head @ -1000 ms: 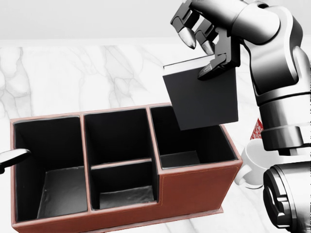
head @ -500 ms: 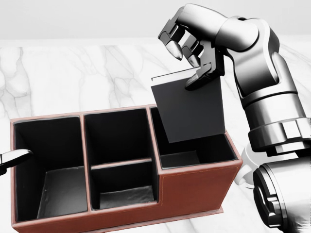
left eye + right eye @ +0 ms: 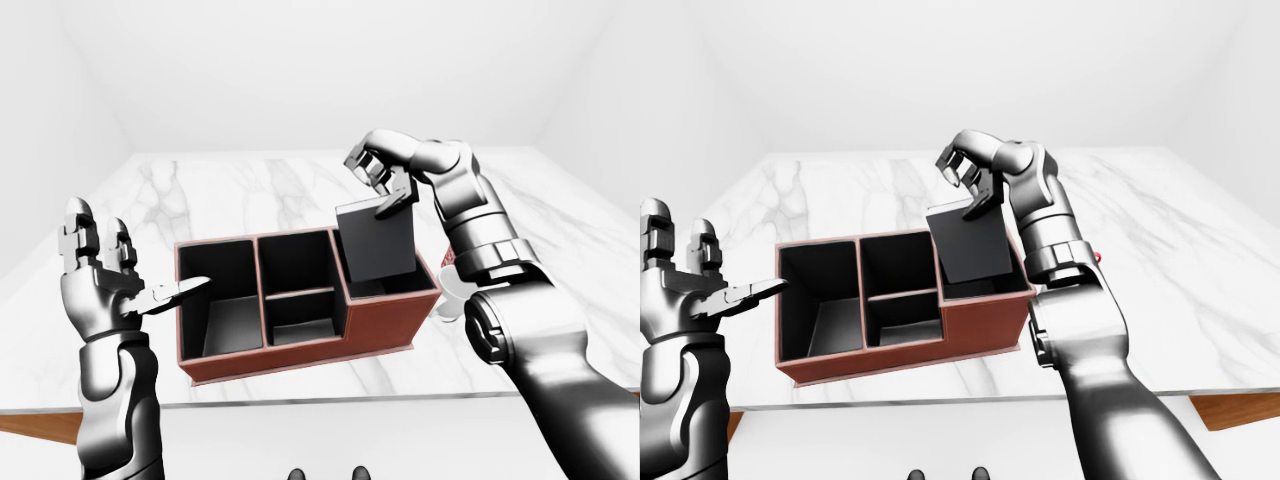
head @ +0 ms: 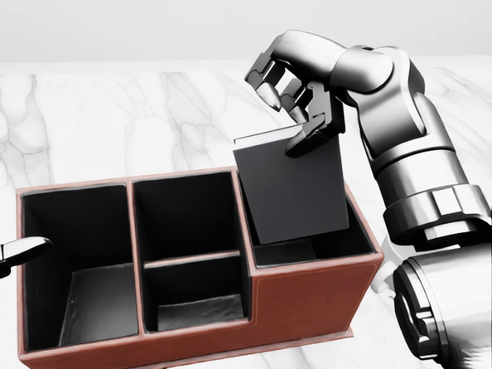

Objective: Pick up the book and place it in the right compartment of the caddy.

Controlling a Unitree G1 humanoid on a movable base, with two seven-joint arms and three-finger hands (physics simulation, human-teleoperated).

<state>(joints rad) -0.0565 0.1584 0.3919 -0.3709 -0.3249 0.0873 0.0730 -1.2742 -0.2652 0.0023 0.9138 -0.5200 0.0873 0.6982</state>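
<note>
The black book (image 4: 292, 192) hangs tilted from my right hand (image 4: 296, 115), which pinches its top edge between thumb and fingers. Its lower part dips into the right compartment of the red-brown caddy (image 4: 307, 296), leaning toward the divider on the left of that compartment. The caddy has black insides, a wide left compartment, a middle one split in two, and the right one. My left hand (image 3: 130, 285) is open and empty, raised beside the caddy's left end with its thumb pointing at the rim.
The caddy stands on a white marble table (image 4: 115, 115). A white mug (image 3: 450, 297) and a small red thing (image 3: 447, 258) sit just right of the caddy, mostly behind my right arm. The table's near edge runs along the bottom of the eye views.
My right hand has carried the book left and down; its lower edge has gone from above the caddy's right end into the right compartment. The left hand has not moved.
</note>
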